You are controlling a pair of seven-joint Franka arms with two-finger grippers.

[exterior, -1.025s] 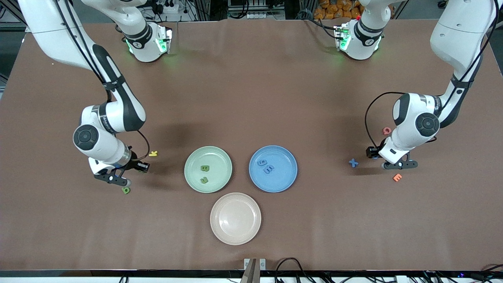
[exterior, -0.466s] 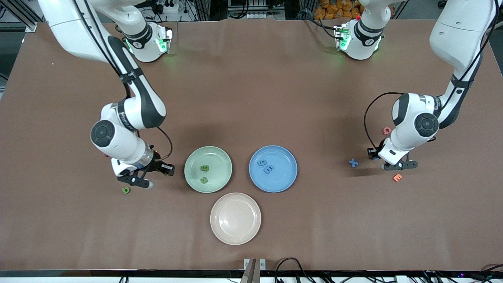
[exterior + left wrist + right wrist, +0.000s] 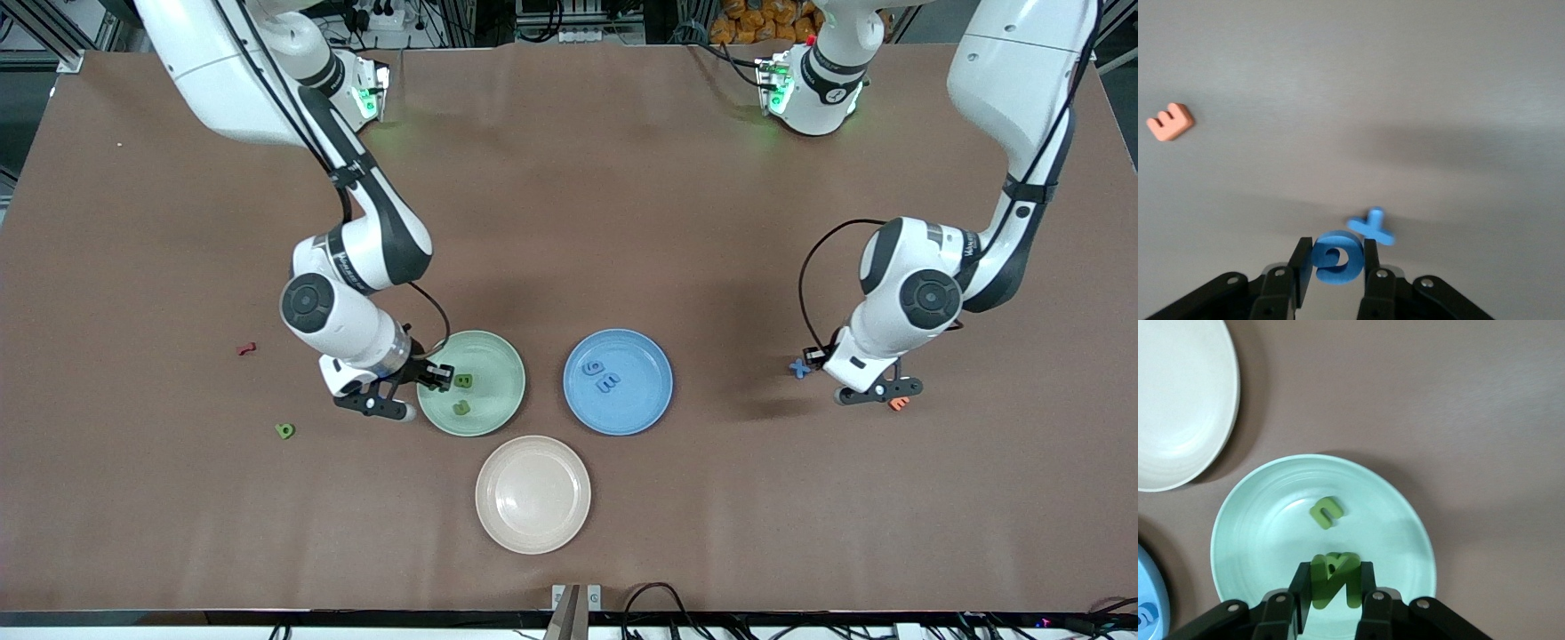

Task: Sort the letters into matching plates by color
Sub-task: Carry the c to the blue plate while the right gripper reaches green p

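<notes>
Right now I see the brown worktop (image 3: 569, 222) carrying the mint green plate (image 3: 491, 351) and blue plate (image 3: 640, 356) side by side. My right pincer (image 3: 1331, 590) hangs over the green plate's rim, clamped on a dark green letter (image 3: 1335, 577). My left pincer (image 3: 1336, 267) grips a blue letter (image 3: 1336, 257) above the blue X (image 3: 1371, 227).

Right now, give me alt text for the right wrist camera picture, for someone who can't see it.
The right gripper holds a dark green letter over the pale green plate, where another green letter already lies. A cream plate and the edge of a blue plate sit beside it on the brown table.
</notes>
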